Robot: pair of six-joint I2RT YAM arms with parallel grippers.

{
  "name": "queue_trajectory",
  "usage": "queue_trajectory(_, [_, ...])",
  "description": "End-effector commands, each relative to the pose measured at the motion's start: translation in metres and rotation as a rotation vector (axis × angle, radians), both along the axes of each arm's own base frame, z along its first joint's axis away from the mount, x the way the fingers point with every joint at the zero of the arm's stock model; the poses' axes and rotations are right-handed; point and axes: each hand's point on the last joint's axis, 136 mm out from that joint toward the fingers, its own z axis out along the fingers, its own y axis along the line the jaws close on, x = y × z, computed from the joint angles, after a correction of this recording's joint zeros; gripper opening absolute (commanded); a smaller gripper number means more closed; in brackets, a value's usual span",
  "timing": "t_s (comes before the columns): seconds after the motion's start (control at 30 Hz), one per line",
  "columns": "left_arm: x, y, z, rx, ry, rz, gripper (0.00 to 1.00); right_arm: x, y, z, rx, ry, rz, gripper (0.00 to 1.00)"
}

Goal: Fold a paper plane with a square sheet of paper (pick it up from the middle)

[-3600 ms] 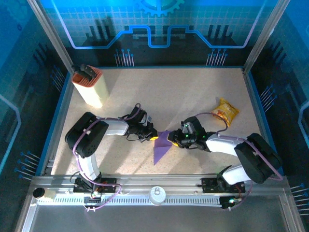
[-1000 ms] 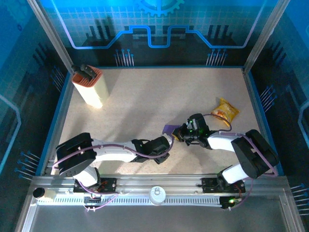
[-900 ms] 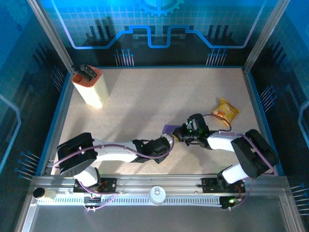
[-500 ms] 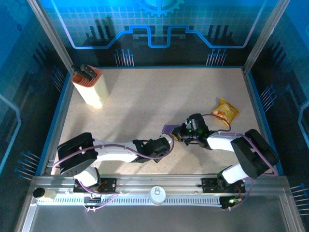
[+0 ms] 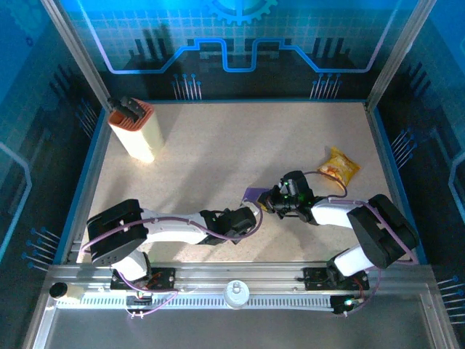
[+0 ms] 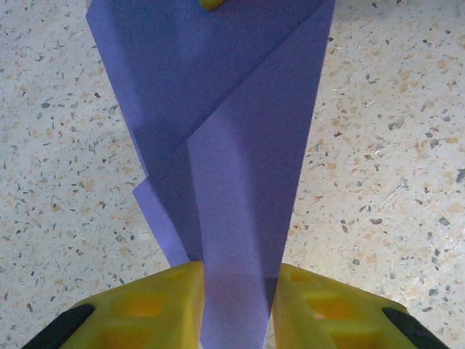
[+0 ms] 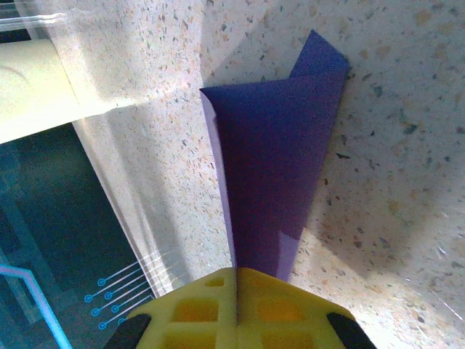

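Observation:
The square sheet of paper [image 5: 253, 194], purple and folded into a long creased wedge, sits mid-table between my two grippers. In the left wrist view the paper [image 6: 225, 145] narrows toward me, and its thin end passes between my yellow fingers [image 6: 145, 309]. The left gripper [image 6: 236, 309] is open about the width of that strip, with a slim dark gap on the right side. My right gripper [image 7: 236, 291] is shut on the paper [image 7: 276, 160], which stands up from its closed jaws with a folded flap at the far corner. From above, the left gripper [image 5: 254, 212] and the right gripper [image 5: 270, 202] nearly meet.
A tall cream-and-orange box [image 5: 134, 131] stands at the far left, also seen as the cream box [image 7: 29, 87]. A yellow-orange snack packet [image 5: 340, 166] lies behind the right arm. A blue rim [image 5: 91, 174] borders the speckled table.
Over 3.6 s the left arm swung round to come at the paper from the near side. In the last second its fingers narrowed round the paper's thin end. The right gripper closed on the paper.

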Motion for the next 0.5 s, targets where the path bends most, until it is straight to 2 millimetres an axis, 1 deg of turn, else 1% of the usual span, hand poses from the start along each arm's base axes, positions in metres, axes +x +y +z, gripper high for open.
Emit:
queue_trajectory(0.0, [0.0016,0.0009,-0.0012,0.041,-0.022,-0.016,0.3,0.003,0.0075,0.01,0.01,-0.018,0.016,0.0])
queue_trajectory(0.47, [0.0044,0.0027,-0.0033,0.069,-0.038,-0.025,0.29,0.0028,0.0102,0.0097,0.013,-0.013,0.021,0.01])
